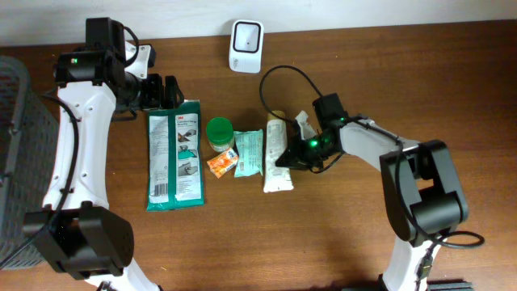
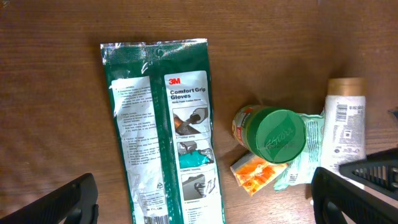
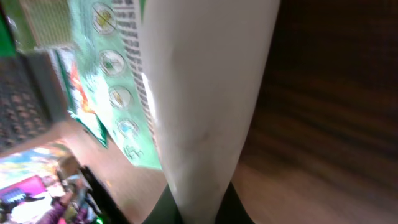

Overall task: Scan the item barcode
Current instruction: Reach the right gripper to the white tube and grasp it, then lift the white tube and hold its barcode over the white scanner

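A white tube (image 1: 276, 153) with a tan cap lies on the brown table, rightmost in a row of items. My right gripper (image 1: 289, 159) is shut on the tube's lower right side. In the right wrist view the white tube (image 3: 199, 93) fills the middle, pinched between the dark fingers (image 3: 165, 211) at the bottom edge. My left gripper (image 1: 161, 90) hovers open over the top of a green 3M gloves pack (image 1: 175, 153). In the left wrist view its fingers (image 2: 56, 202) stand wide apart either side of the gloves pack (image 2: 165, 130), touching nothing. A white scanner (image 1: 245, 36) stands at the table's back edge.
Between the gloves pack and the tube lie a green-lidded jar (image 1: 220, 133), an orange sachet (image 1: 219, 164) and a pale green wipes pack (image 1: 250, 153). A grey wire basket (image 1: 12, 121) stands at the left edge. The right arm's black cable (image 1: 279, 77) loops behind the tube.
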`<state>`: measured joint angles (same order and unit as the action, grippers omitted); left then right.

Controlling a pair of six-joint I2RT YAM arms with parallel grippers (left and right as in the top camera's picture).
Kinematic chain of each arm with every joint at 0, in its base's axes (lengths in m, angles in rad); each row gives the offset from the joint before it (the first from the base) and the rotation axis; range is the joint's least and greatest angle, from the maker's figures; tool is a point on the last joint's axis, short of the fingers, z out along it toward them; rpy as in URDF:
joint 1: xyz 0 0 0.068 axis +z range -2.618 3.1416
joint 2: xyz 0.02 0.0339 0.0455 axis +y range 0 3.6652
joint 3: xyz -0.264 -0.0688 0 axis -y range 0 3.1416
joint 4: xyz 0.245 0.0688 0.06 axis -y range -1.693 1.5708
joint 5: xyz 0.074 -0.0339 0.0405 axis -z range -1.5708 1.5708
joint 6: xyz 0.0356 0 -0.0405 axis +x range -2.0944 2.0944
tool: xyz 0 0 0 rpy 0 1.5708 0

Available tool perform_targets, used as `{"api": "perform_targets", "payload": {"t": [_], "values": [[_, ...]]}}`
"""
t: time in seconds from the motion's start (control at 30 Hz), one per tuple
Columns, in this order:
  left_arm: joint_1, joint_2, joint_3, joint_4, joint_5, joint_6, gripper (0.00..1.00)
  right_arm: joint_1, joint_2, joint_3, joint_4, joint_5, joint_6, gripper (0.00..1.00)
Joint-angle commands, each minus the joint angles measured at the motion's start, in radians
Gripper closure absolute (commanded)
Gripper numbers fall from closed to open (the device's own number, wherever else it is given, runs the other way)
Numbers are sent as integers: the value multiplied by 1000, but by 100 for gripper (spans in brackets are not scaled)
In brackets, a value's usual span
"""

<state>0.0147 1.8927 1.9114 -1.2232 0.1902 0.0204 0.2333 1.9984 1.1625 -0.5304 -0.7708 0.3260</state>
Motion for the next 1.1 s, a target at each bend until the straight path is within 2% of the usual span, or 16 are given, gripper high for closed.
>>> {"api": "perform_targets", "payload": {"t": [0.0, 0.1, 0.23, 0.5, 0.53, 0.6, 0.63, 0.77, 0.9, 0.93, 1.0, 1.07], "values": [[8, 6, 6, -2, 3, 19, 1, -18, -64, 80, -149, 166, -138, 96], [8, 6, 6, -2, 3, 18, 1, -14, -85, 195, -362, 384, -176, 96], [8, 6, 6, -2, 3, 18, 1, 13, -84, 249, -483, 654, -191, 96], [8, 6, 6, -2, 3, 18, 1, 35, -12, 230, -475, 704, -191, 95], [8, 6, 6, -2, 3, 18, 1, 35, 2, 229, -476, 700, -191, 93], [8, 6, 6, -2, 3, 18, 1, 35, 17, 228, -475, 668, -190, 77], [8, 6, 6, -2, 3, 18, 1, 35, 21, 228, -475, 659, -190, 72], [8, 6, 6, -2, 3, 18, 1, 35, 48, 227, -466, 631, -187, 63], [8, 6, 6, -2, 3, 19, 1, 35, 74, 227, -449, 594, -187, 65], [8, 6, 6, -2, 3, 18, 1, 35, 74, 228, -441, 584, -187, 72], [8, 6, 6, -2, 3, 18, 1, 33, 74, 228, -434, 562, -187, 94], [8, 6, 6, -2, 3, 18, 1, 30, 68, 233, -436, 559, -188, 96]]}}
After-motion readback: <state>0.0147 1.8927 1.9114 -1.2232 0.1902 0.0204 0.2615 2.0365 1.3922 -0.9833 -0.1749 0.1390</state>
